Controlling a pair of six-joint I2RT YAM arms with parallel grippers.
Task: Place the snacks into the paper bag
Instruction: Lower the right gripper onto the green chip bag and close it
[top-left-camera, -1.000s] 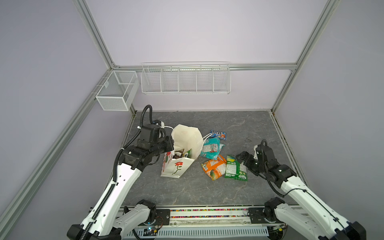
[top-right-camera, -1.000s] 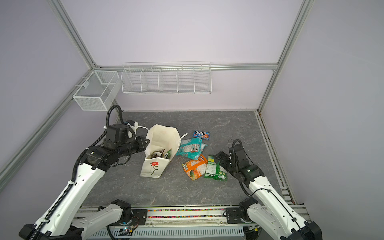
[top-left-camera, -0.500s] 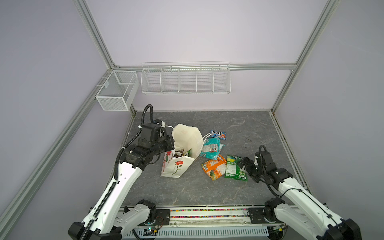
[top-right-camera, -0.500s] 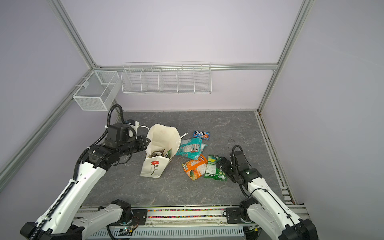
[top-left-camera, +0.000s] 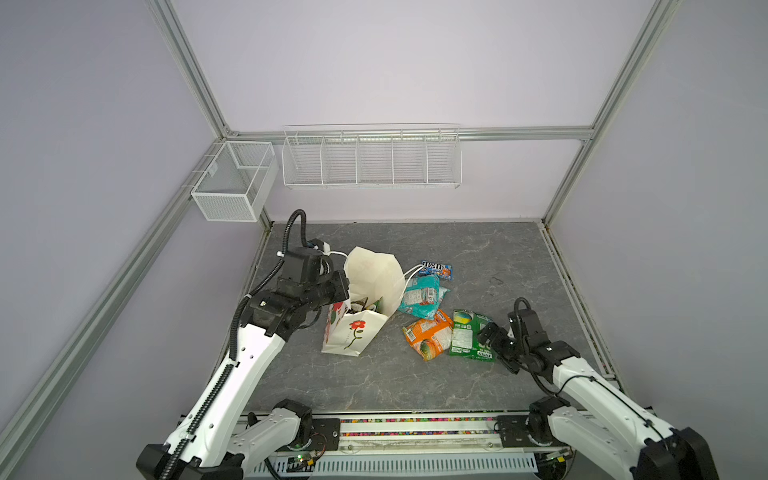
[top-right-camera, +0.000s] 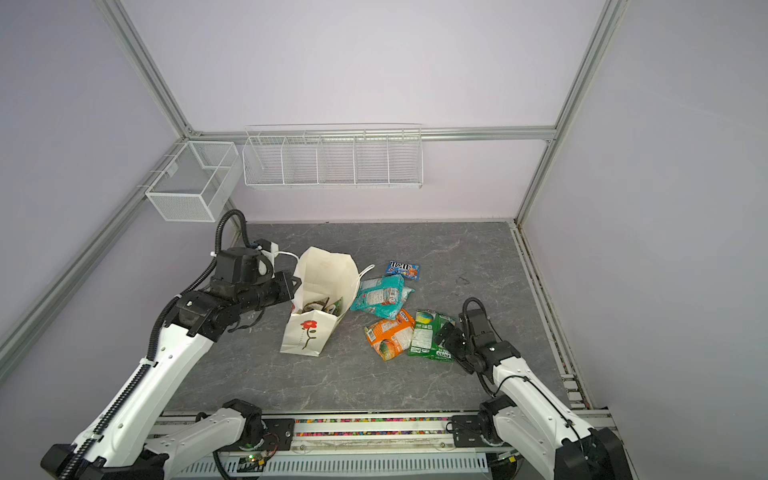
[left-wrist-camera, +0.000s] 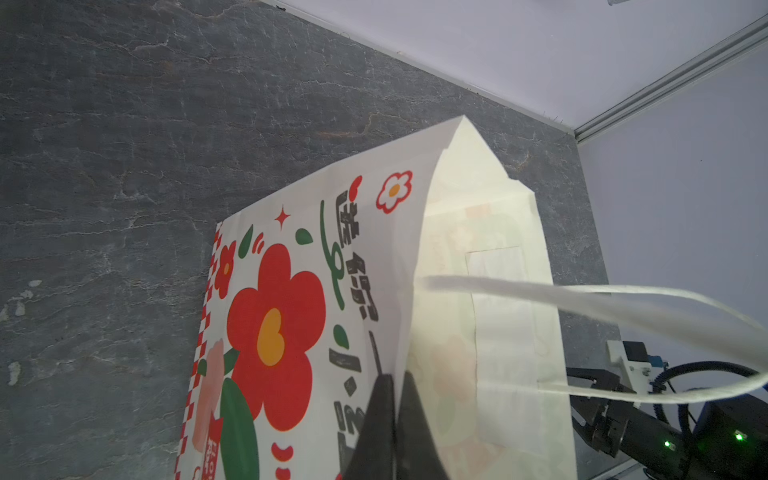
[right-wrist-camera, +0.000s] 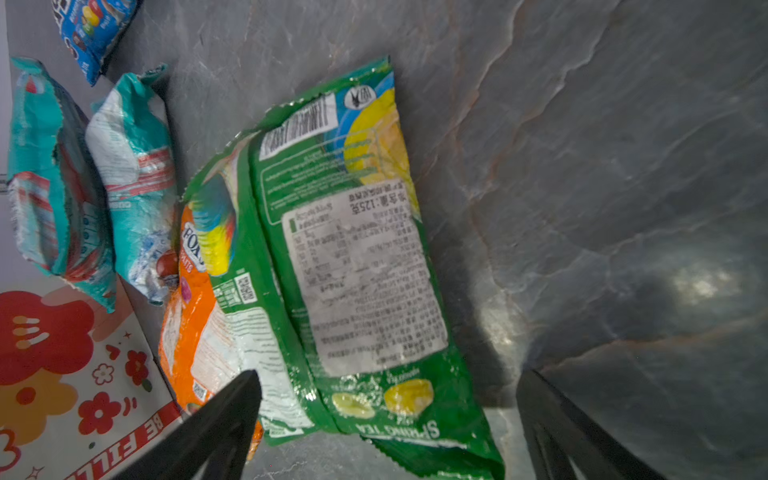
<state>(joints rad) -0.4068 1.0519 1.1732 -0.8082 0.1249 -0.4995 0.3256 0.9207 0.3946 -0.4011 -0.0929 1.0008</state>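
The white paper bag (top-left-camera: 353, 332) (top-right-camera: 305, 332) (left-wrist-camera: 332, 270) with its red flower stands upright and open left of centre, some packets showing inside. My left gripper (top-left-camera: 347, 286) (top-right-camera: 293, 286) (left-wrist-camera: 395, 382) is shut on its rim. To the bag's right lie two teal bags (top-left-camera: 422, 295) (right-wrist-camera: 133, 187), an orange bag (top-left-camera: 428, 336) (right-wrist-camera: 195, 332), a green bag (top-left-camera: 471, 334) (top-right-camera: 430, 336) (right-wrist-camera: 353, 249) and a blue M&M's pack (top-left-camera: 436, 269) (right-wrist-camera: 93, 33). My right gripper (top-left-camera: 488, 336) (top-right-camera: 446, 336) (right-wrist-camera: 388, 376) is open, low over the green bag's near end, one finger on each side.
Two white wire baskets, a small one (top-left-camera: 232, 187) and a long one (top-left-camera: 372, 156), hang on the left and back walls. The green bag overlaps the orange bag's edge. Bare grey tabletop (top-left-camera: 498, 257) extends right and behind the snacks. A rail (top-left-camera: 415, 428) runs along the front edge.
My right gripper has dropped and drawn slightly toward the front, down to the green bag's near end. The left gripper and the paper bag have stayed in place.
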